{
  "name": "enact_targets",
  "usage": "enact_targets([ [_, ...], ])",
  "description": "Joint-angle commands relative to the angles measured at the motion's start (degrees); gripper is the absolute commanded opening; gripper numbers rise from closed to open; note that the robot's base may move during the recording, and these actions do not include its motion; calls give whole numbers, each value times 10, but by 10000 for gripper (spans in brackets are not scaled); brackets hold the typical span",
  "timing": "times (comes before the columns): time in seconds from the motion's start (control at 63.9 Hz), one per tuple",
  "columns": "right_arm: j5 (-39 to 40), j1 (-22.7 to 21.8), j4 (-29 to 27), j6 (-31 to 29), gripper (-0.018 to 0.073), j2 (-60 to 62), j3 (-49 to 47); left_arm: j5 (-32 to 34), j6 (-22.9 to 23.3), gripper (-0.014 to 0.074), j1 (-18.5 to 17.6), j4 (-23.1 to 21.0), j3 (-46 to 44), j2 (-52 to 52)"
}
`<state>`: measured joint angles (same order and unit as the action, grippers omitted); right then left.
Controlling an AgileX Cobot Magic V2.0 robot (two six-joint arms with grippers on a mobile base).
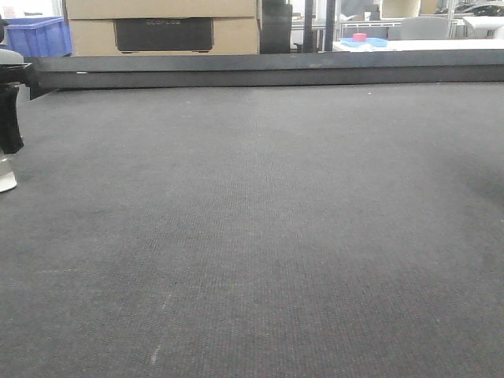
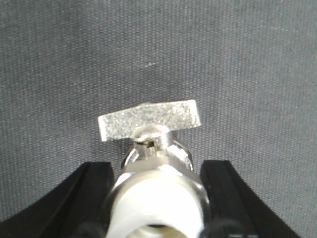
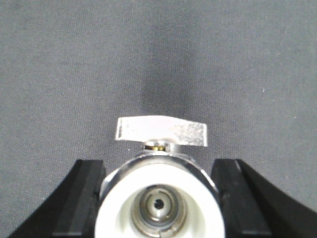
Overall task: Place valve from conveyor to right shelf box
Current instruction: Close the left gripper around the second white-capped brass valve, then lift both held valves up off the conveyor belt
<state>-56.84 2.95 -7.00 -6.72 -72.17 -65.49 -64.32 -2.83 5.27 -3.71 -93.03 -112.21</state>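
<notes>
Left pincer [image 2: 157, 171] clamps valve [image 2: 153, 161] by body, handle free on top, over conveyor belt [image 1: 252, 236] at left edge, likely ready for carry. Right pincer [image 3: 158, 166] grips second valve [image 3: 161, 188] likewise, over bare conveyor belt.

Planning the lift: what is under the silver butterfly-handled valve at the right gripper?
Only the dark grey woven conveyor belt shows beneath the silver metal valve. Its white-capped body hides the belt directly below, so contact cannot be told.
</notes>
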Motion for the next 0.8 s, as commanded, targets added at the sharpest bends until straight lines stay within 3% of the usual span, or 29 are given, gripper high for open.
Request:
enact_targets([
  [0.0,16,0,3,-3,-154,9,-2,-13,5,-111,1,-3,-4,6],
  [0.422,1,0,3,-3,-154,49,-34,-43,5,-111,-23,-2,-4,173],
  [0.782,-23,0,3,-3,-154,70,-130,-5,5,-111,-47,1,-4,366],
])
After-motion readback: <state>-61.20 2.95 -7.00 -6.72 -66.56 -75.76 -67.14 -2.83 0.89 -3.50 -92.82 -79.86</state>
